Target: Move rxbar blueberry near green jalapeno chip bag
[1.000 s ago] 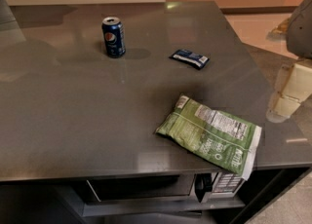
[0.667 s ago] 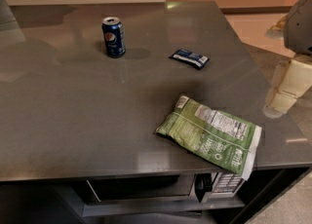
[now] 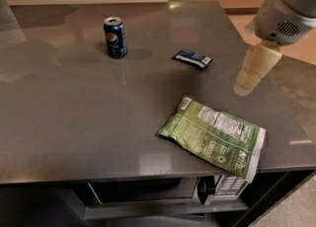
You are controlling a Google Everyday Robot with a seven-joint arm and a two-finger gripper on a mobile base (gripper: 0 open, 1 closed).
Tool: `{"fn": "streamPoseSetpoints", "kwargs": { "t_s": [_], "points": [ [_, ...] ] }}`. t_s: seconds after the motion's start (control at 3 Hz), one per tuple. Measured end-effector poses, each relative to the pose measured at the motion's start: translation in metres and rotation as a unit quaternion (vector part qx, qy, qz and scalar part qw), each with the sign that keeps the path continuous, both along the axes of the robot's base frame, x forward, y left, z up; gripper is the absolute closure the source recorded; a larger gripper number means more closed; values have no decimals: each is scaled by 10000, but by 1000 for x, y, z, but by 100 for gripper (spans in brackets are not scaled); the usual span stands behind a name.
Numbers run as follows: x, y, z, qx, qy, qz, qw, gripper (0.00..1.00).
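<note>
Overhanging the near edge of the counter [image 3: 74, 117] by its right corner: green jalapeno chip bag [image 3: 212, 134], lying flat. Beyond it, near the right edge, the tool [image 3: 245, 84] hangs above the surface, probably staged for an approach; it is wide open. Farther in, rxbar blueberry [image 3: 192, 58] lies flat, well apart from the bag. Bare counter between them allows a direct path. Pepsi can [image 3: 115, 37] stands upright toward the far left, clear of that route.

A break-room kitchen, marked by a grey counter [image 3: 74, 122] with a microwave [image 3: 148, 190] shelved beneath its near edge, the robot's tool [image 3: 246, 81] hovering at right.
</note>
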State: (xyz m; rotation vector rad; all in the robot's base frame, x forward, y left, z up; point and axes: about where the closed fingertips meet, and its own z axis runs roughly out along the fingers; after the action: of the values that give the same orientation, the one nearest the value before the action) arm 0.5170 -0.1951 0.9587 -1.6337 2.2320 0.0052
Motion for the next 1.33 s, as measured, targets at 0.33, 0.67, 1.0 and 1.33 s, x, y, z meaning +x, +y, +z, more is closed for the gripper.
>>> {"fn": "streamPoseSetpoints", "kwargs": {
  "t_s": [0.33,0.67,1.0,1.33],
  "points": [
    [45,13,-17,254,107,-172,9995,0],
    [94,27,-43,412,248,-458,9978,0],
    [136,37,-71,475,470,-680,9954,0],
    [168,47,-98,477,675,-812,9933,0]
  ]
}}
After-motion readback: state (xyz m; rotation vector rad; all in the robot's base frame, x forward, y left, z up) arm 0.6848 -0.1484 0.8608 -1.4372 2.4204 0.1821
